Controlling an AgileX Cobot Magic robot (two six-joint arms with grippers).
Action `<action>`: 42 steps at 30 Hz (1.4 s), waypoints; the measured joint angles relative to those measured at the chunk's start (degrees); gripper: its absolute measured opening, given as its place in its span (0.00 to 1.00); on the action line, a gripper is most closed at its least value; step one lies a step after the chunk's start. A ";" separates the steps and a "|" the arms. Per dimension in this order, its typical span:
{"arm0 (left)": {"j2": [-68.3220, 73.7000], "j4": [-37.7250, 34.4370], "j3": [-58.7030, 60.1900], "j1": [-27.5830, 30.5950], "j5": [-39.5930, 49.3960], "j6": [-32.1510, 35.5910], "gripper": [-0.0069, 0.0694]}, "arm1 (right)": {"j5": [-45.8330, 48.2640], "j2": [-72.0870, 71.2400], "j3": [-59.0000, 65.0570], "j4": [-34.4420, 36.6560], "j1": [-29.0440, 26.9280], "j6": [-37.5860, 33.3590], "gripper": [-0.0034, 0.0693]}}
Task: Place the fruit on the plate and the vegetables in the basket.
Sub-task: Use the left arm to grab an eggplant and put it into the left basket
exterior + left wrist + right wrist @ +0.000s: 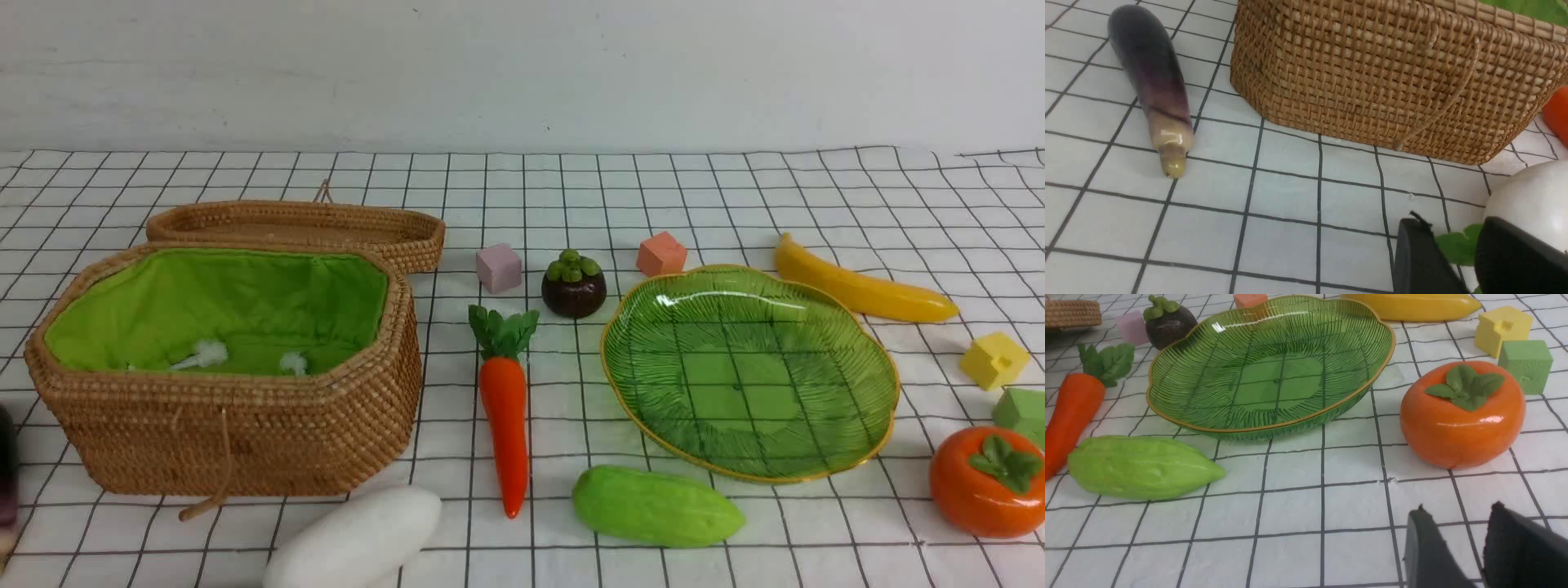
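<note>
The wicker basket (229,433) with green lining stands at the left, and the green glass plate (751,376) at centre right holds nothing. Between them lie the carrot (504,425) and mangosteen (574,286); the cucumber lies in front of the plate. The white radish (355,543) lies in front of the basket, the eggplant (1151,81) at its left. The banana (865,290) lies behind the plate and the persimmon (1461,416) to its right. My left gripper (1451,228) hovers open beside the radish (1531,200), a green leaf showing past its fingers. My right gripper (1457,510) is open over bare cloth near the persimmon.
The flat wicker lid (294,224) lies behind the basket. Small cubes are scattered around: pink (499,268), salmon (661,254), yellow (993,359) and green (1020,412). A white checked cloth covers the table, and a white wall stands behind it.
</note>
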 joint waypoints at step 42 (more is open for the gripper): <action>8.90 -23.73 -15.26 0.00 -5.46 -7.47 0.14 | -0.41 -0.11 0.00 -0.18 0.79 0.00 0.37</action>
